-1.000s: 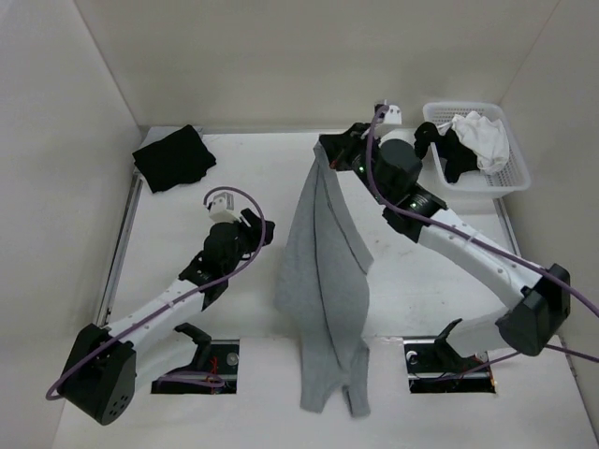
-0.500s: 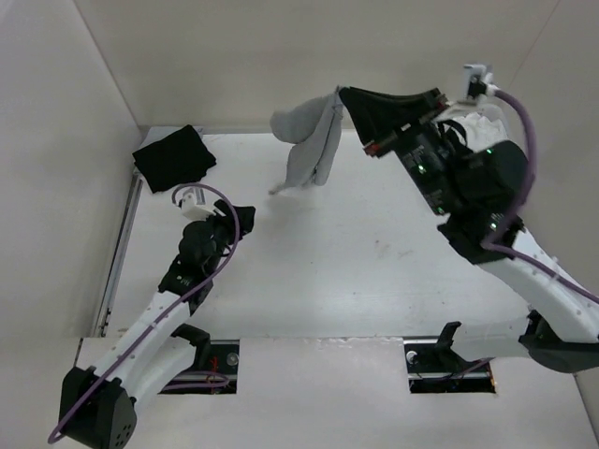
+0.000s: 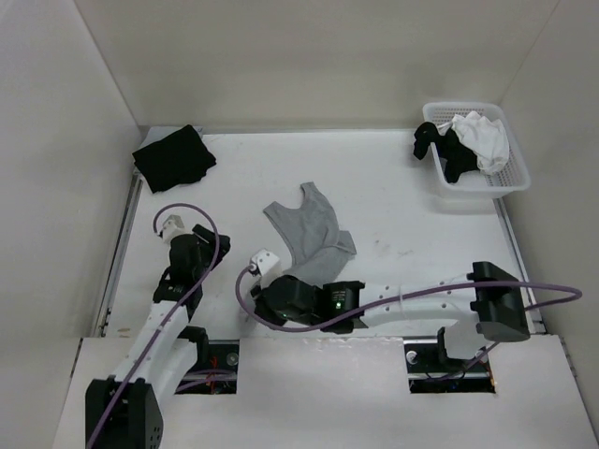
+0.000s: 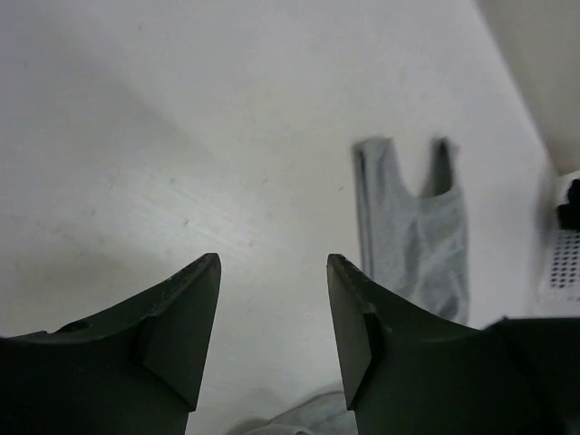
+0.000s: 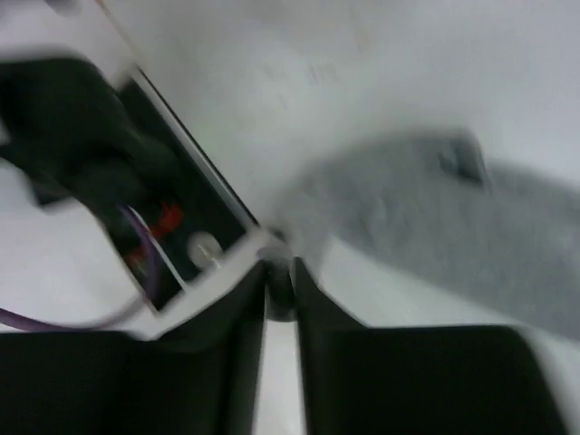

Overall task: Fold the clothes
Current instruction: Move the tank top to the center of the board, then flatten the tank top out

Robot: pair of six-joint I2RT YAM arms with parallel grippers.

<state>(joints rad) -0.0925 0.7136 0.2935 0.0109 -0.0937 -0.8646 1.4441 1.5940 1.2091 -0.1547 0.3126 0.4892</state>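
Observation:
The clothes (image 3: 311, 227), a light grey sleeveless top, lie partly crumpled on the table's middle, straps toward the back. They also show in the left wrist view (image 4: 412, 236) and, blurred, in the right wrist view (image 5: 453, 208). My left gripper (image 3: 192, 251) is open over bare table to the left of the top, nothing between its fingers (image 4: 272, 272). My right gripper (image 3: 262, 301) lies low near the front edge, just in front of the top. Its jaws stand a narrow slit apart (image 5: 279, 267), and a blurred grey edge of fabric sits at the tips.
A black garment (image 3: 174, 157) lies at the back left corner. A white basket (image 3: 510, 173) at the back right holds black and white garments. Walls close the left, back and right. Two cutouts (image 3: 211, 360) (image 3: 449, 360) sit at the near edge.
My right arm swung down from high at the back to low near the front edge. The top, hanging from it before, now lies on the table. My left arm drew back leftward.

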